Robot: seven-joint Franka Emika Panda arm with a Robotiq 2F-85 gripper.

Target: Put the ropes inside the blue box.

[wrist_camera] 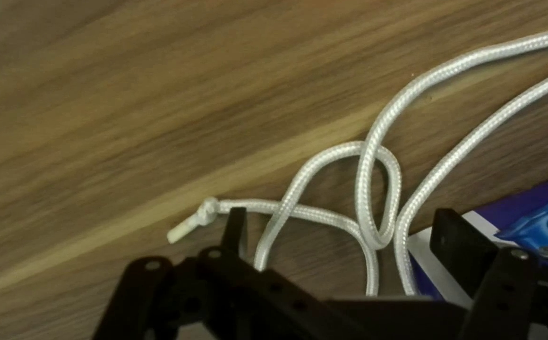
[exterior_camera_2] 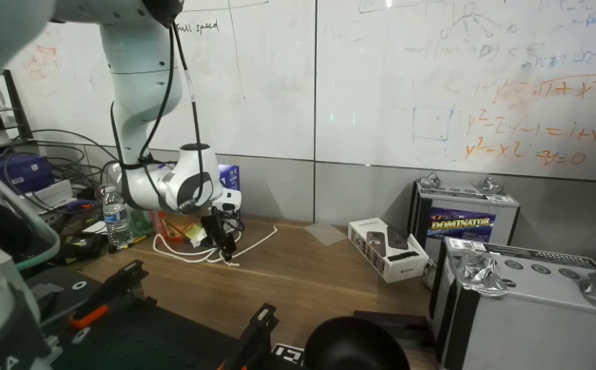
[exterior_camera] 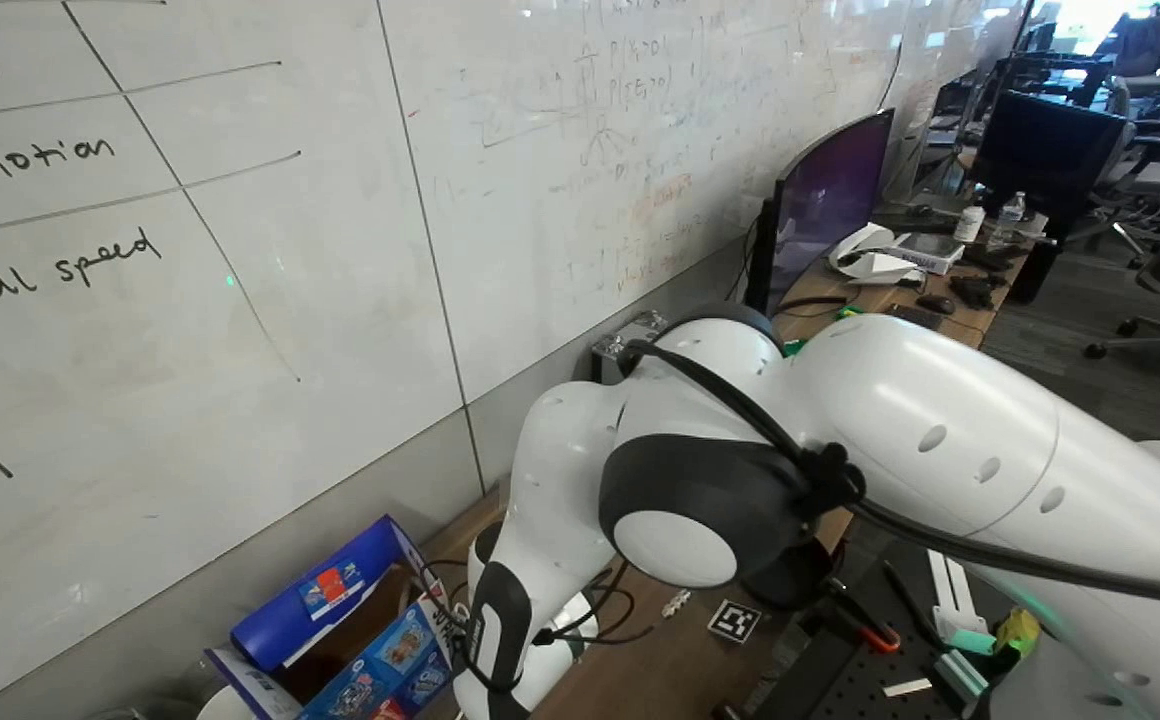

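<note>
The ropes [wrist_camera: 371,141], a white braided cord in loose loops with one knotted end, lie on the wooden table. They also show in an exterior view [exterior_camera_2: 257,242]. My gripper [wrist_camera: 342,224] is open, with its fingers wide apart and loops of cord between them in the wrist view. It points down over the cord in an exterior view [exterior_camera_2: 224,244]; whether it touches the cord I cannot tell. The blue box [exterior_camera: 315,590] [exterior_camera_2: 230,177] stands open against the wall, its labelled flap raised. It is partly behind my arm, and its printed side [wrist_camera: 534,208] is close to the right finger.
A water bottle [exterior_camera_2: 116,218] and a blue-purple box [exterior_camera_2: 15,172] with cables stand at the left. A white open carton [exterior_camera_2: 388,252], large batteries [exterior_camera_2: 529,298] and a black pan [exterior_camera_2: 354,344] are at the right. The whiteboard [exterior_camera_2: 257,103] rises behind the table.
</note>
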